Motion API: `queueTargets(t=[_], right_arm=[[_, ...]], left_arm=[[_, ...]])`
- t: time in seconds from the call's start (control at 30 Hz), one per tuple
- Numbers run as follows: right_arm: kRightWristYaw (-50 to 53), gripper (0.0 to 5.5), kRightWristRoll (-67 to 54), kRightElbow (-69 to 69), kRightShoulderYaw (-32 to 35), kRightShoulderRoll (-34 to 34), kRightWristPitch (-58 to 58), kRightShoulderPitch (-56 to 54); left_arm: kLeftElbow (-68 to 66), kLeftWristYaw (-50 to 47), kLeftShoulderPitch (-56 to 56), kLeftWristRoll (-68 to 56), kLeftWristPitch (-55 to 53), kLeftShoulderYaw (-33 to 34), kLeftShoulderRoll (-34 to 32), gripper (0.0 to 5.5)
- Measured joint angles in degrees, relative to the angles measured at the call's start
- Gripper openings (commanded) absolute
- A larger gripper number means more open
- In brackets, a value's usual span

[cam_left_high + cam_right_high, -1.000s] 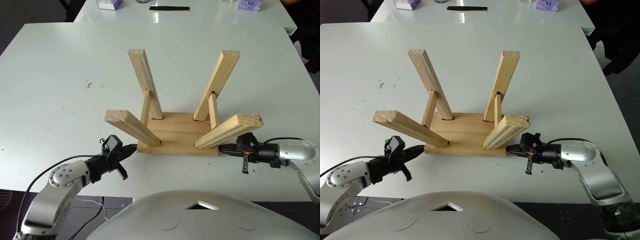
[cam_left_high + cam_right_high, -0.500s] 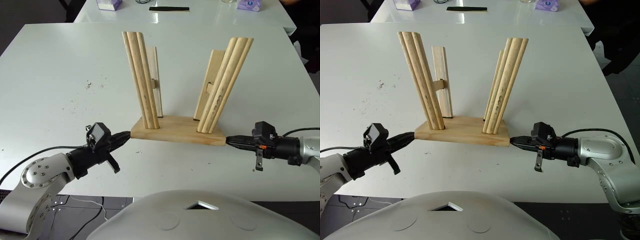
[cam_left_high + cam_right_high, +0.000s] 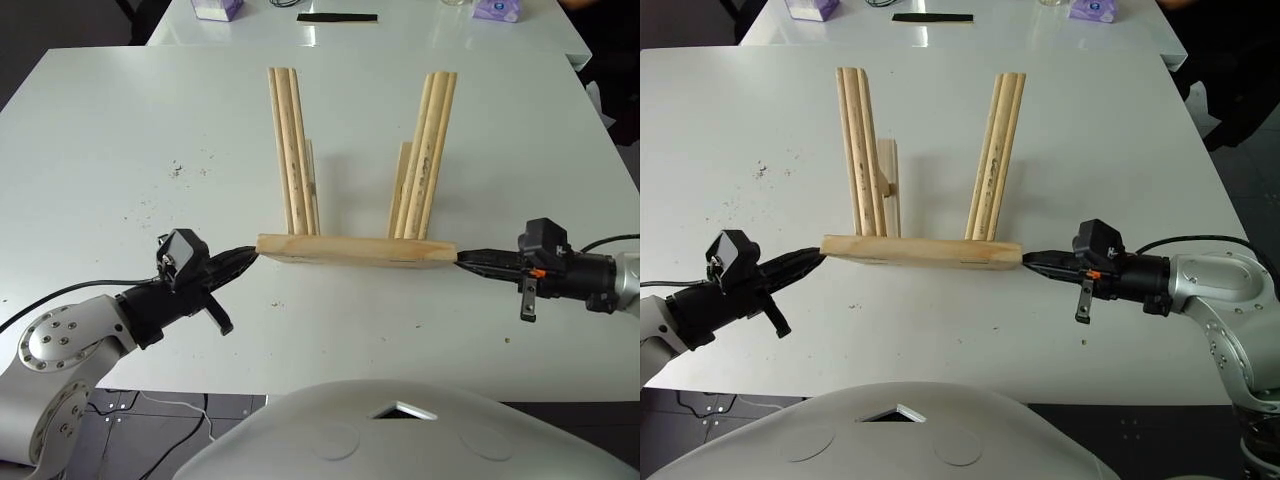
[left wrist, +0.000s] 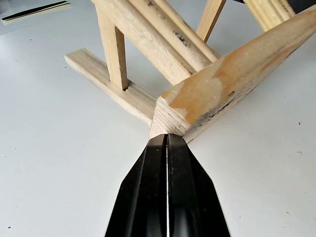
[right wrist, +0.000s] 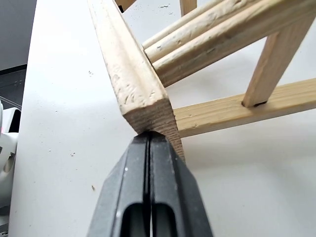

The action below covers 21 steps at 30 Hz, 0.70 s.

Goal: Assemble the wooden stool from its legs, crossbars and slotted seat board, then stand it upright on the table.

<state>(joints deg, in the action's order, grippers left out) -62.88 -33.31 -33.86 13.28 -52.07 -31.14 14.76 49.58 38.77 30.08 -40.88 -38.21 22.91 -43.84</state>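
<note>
Left eye view: stool (image 3: 356, 190) lies on its side mid-bench (image 3: 110, 120), seat board (image 3: 355, 249) on edge, legs (image 3: 294, 150) pointing away. Left claw (image 3: 247, 256) and right claw (image 3: 466, 259) are both pressed together, tips touching the board's two ends

Left arm (image 3: 70, 345): silver-grey rounded shell, elbow disc with small screws (image 3: 45, 340), black forearm, thin black cable (image 3: 70, 290). Right arm (image 3: 1215, 280): matching silver shell, looping black cable (image 3: 1180, 238), orange mark (image 3: 1093, 272) (small, by the black camera block). Left gripper (image 3: 250, 254), right gripper (image 3: 462, 258): glossy black tapered fingers (image 4: 158, 197).
</note>
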Motion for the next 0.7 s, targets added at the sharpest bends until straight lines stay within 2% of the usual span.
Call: queueTargets(t=[0.33, 0.47, 0.57, 0.63, 0.7], right_arm=[[-3.2, 0.0, 2.6, 5.1, -3.0, -0.2, 5.8, -3.0], [-4.5, 0.0, 7.5, 11.0, -5.1, -1.0, 10.2, -3.3], [-5.9, 0.0, 12.0, 17.4, -6.2, -2.5, 15.2, -6.0], [-6.6, 0.2, 13.5, 20.5, -7.8, -2.4, 17.8, -8.4], [-7.5, 0.38, 14.9, 23.1, -10.9, -1.5, 20.4, -10.9]], left_arm=[[-2.4, 0.6, -1.6, 1.6, 2.3, -1.2, -0.5, 0.02], [-6.3, 6.1, -0.4, 4.4, 5.7, -0.8, -2.8, 0.02], [-15.7, 11.0, -2.2, 9.7, 10.6, 1.3, -6.7, 0.02], [-19.6, 13.5, -4.6, 12.4, 14.6, -0.5, -7.8, 0.22], [-24.2, 14.5, -6.5, 18.3, 20.1, -5.9, -8.0, 0.4]])
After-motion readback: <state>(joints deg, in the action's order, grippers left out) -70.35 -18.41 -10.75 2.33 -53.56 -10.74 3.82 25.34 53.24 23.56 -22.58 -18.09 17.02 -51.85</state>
